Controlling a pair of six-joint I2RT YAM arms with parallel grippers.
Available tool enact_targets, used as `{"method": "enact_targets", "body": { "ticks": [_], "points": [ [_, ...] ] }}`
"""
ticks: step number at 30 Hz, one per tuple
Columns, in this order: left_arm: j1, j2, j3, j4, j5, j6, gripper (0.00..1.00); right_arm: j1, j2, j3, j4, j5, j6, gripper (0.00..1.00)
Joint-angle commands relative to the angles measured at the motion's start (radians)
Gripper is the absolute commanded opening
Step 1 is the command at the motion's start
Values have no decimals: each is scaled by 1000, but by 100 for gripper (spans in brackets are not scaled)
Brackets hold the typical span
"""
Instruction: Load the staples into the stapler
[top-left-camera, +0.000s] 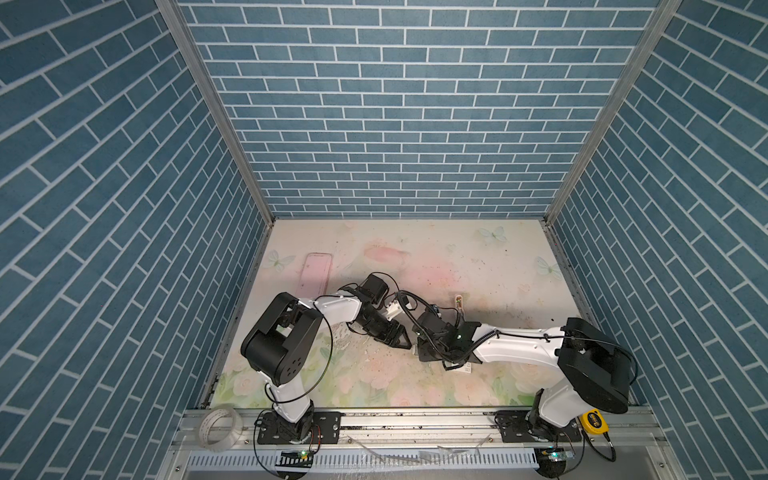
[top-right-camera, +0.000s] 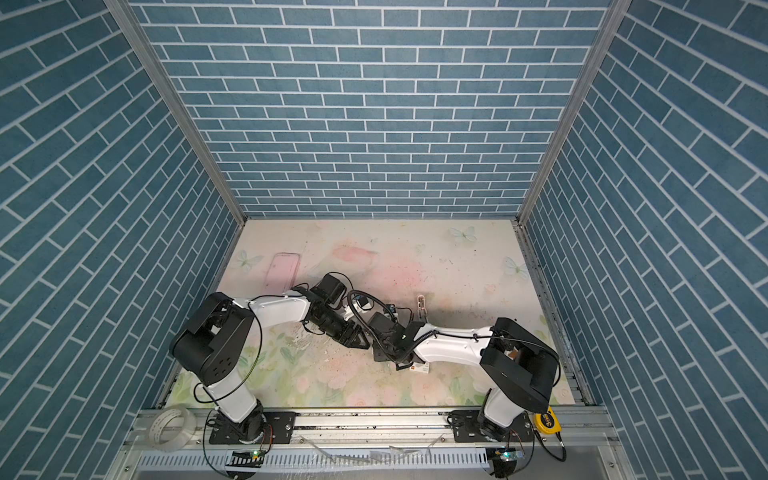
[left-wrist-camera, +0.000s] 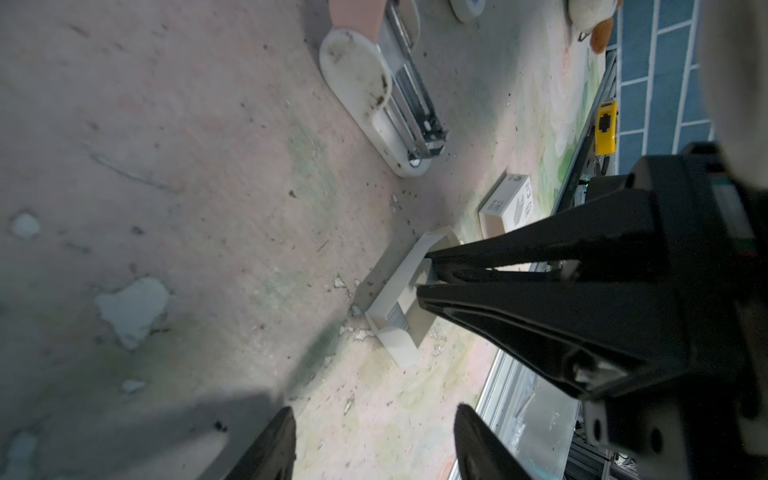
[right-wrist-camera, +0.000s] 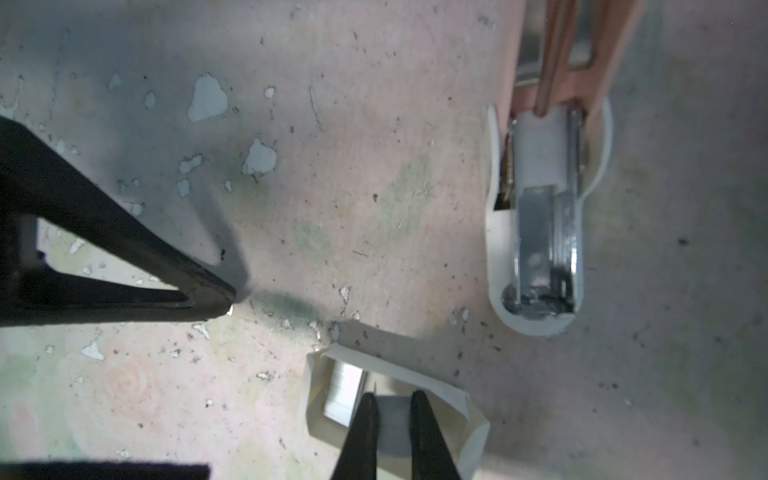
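- In both top views the arms meet near the middle of the desk (top-left-camera: 457, 257). The left gripper (top-left-camera: 404, 343) and right gripper (top-left-camera: 419, 353) come close together, and they hide the tray below. The stapler (top-left-camera: 458, 305) lies just beyond them, towards the far edge and slightly right. Its long axis runs from front to far edge. It is too small here to read any detail.
- In the left wrist view the left fingers (left-wrist-camera: 286, 440) stand apart over bare desk and hold nothing. Ahead, the right gripper's tips dip into the cream tray (left-wrist-camera: 399, 345), where the grey staples (left-wrist-camera: 395, 319) lie. Past the tray the stapler lies open with its metal channel bared, roughly at right angles to the tray. A white card sleeve (left-wrist-camera: 511, 203) sits beside the tray.
- In the right wrist view the right fingers (right-wrist-camera: 365, 428) are drawn to a narrow gap and seem to pinch a grey strip. The frame edge cuts off the contact, so the grip is a judgement. The channel's near end faces the tray. The right arm is the nearer one, so the carry looks short.
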Motion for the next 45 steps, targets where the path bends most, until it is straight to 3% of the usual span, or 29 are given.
{"method": "enact_targets", "body": {
  "ticks": [1, 15, 24, 28, 33, 45],
  "points": [
    [-1, 3, 18, -14, -11, 8, 62, -4, -35, -15, 10, 35, 31, 2],
    [77, -152, 45, -126, -61, 75, 63, -3, -81, -4, 9, 71, -28, 2],
    [152, -341, 100, -295, -108, 240, 63, -28, -101, 6, 27, 89, -83, 1],
    [201, -394, 136, -336, -95, 250, 64, -45, -127, 12, 14, 109, -116, 1],
    [273, -435, 183, -335, -74, 245, 64, -73, -170, 10, 8, 144, -168, 1],
    [289, -514, 223, -295, -191, 271, 64, -152, -227, -51, 56, 148, -252, 0]
  ]
}}
